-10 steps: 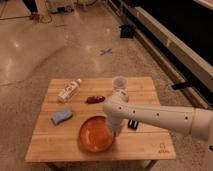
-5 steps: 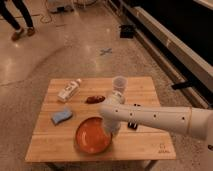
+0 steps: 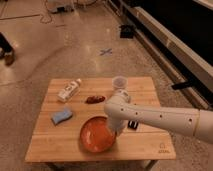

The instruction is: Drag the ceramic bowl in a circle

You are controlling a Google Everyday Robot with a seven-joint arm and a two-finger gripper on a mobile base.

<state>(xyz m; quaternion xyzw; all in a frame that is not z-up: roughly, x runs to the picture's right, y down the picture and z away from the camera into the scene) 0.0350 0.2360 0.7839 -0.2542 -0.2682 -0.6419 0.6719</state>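
The ceramic bowl [image 3: 96, 135] is wide, shallow, orange-red and glossy inside. It sits on the wooden table [image 3: 55, 145] near the front edge, a little left of centre. My white arm reaches in from the right. My gripper [image 3: 116, 129] points down at the bowl's right rim, and the arm's end hides that edge of the bowl.
A small translucent cup [image 3: 119, 82] stands at the back right. A white bottle [image 3: 69, 90] lies at the back left, a brown item [image 3: 94, 99] sits mid-table, and a blue sponge [image 3: 61, 117] lies at the left. A small black object [image 3: 133, 124] rests right of my gripper.
The bowl has stayed in about the same place with my gripper at its right rim. The arm has barely moved.
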